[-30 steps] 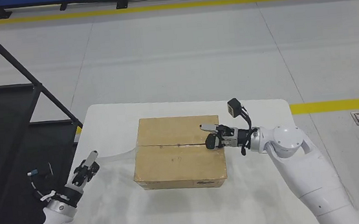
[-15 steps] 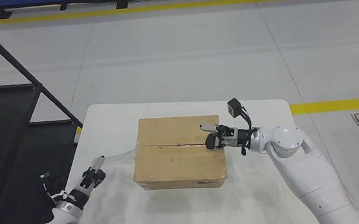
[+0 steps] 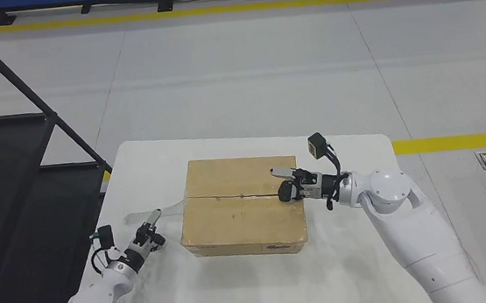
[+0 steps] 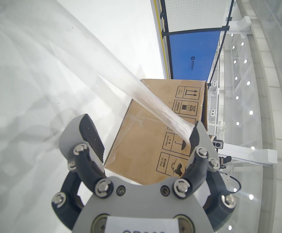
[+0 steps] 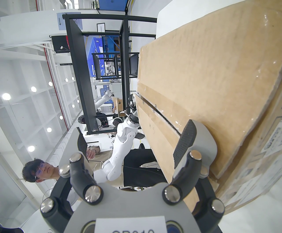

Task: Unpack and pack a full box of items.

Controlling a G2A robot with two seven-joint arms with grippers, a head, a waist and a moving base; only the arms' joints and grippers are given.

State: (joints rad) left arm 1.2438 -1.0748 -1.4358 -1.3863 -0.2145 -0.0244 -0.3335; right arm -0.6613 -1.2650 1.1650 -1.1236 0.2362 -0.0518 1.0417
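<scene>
Box: closed, flat on table, both flaps down. One pair of jaws sits at each end of it.
Tape: clear strip running from the box's seam end past the left gripper. Its free end sticks out beyond the jaws and is not nipped between the two.
Left jaws: spread wide. A box corner shows through the gap, just beyond the tips and apart from them.
Right gripper: jaws spread. One pad lies on the box top just beside the seam; the other hangs off the box, touching nothing.
Seam: dark slit leading straight away from the right jaws. It looks bare of tape along the stretch seen, with shiny scraps beside it.
Done, as judged: the seal looks mostly stripped from the seam, the strip's far end seemingly attached at the box edge nearest the left jaws.
Left to do: free and drop the tape, lift both flaps, take every item out, put them all back, close the flaps.
Contents: hidden under the flaps, so number and kind cannot be told.
Stage: opening only; unpacking proper not yet begun.
</scene>
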